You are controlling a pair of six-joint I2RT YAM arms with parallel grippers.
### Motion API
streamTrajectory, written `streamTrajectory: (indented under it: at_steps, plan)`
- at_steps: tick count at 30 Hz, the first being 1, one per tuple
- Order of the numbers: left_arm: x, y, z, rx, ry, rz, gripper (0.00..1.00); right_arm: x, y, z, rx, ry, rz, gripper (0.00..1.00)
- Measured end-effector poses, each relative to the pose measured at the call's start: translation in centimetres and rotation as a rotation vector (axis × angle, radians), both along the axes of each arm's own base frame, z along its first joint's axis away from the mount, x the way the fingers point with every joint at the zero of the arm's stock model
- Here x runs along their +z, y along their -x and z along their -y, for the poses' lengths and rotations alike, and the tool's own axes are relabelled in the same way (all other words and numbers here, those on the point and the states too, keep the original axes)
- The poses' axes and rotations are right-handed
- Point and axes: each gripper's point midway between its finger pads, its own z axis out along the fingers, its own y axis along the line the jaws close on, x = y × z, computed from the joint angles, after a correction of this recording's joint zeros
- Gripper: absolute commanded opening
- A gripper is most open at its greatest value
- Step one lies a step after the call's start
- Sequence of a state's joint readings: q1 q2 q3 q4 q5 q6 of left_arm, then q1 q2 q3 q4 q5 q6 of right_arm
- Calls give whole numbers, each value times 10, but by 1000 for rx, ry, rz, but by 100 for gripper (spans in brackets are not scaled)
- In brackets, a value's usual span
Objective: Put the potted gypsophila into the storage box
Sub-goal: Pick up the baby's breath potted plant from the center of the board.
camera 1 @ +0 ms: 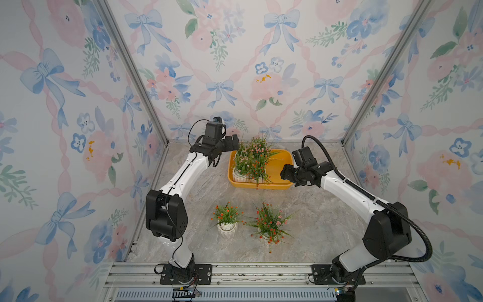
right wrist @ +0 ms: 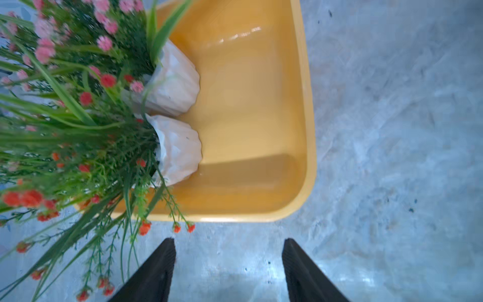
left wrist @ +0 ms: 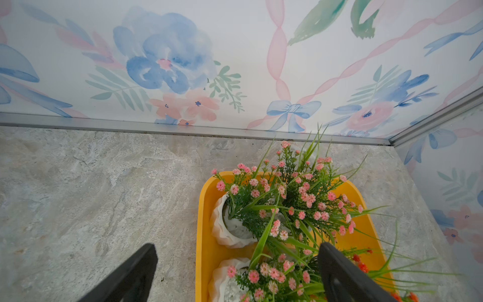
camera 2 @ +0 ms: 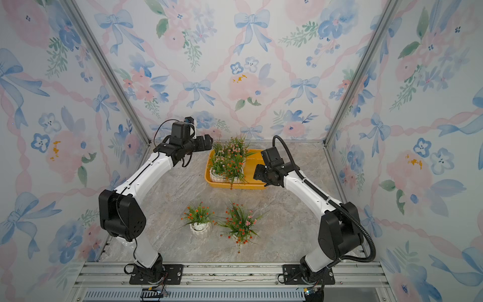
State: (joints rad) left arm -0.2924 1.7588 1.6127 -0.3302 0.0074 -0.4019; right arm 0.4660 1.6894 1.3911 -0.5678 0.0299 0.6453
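Note:
The yellow-orange storage box [camera 1: 261, 186] [camera 2: 235, 186] stands at the back of the table and holds several potted gypsophila [camera 1: 251, 162] crowded in its left half, mostly pink. Two white pots with orange-red flowers stand on the table in front of it: one at the left [camera 1: 226, 222] [camera 2: 199, 222], one at the right [camera 1: 270, 227] [camera 2: 240, 226]. My left gripper [camera 1: 234, 142] [left wrist: 237, 245] hangs open over the box's far left corner, above the pink sprigs. My right gripper [camera 1: 285, 174] [right wrist: 228, 241] is open and empty beside the box's near right part. In the right wrist view two white pots [right wrist: 175, 81] [right wrist: 180, 149] stand side by side in the box.
Patterned walls close in the grey marble table [camera 1: 313, 222] at the back and both sides. The box's right half [right wrist: 248, 117] holds nothing. An aluminium rail [camera 1: 261, 272] carrying both arm bases runs along the front edge.

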Motion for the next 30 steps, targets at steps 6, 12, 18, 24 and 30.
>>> streamTrajectory:
  at_steps: [6, 12, 18, 24, 30]
  plan:
    - [-6, 3, -3, 37, 44, -13, 98, 9, 41, 14, 18, -11, 22, 79]
    - [-13, 11, -6, 73, 87, -35, 98, 4, 70, 19, 55, 4, 15, 78]
    - [-16, 27, -11, 96, 119, -52, 98, -16, 101, 24, 88, 32, -42, 78]
    - [0, 53, -11, 90, 151, -24, 98, -29, 134, 31, 123, 45, -87, 78]
    - [-9, 90, -1, 52, 157, -36, 98, -44, 162, 36, 142, 34, -113, 77]
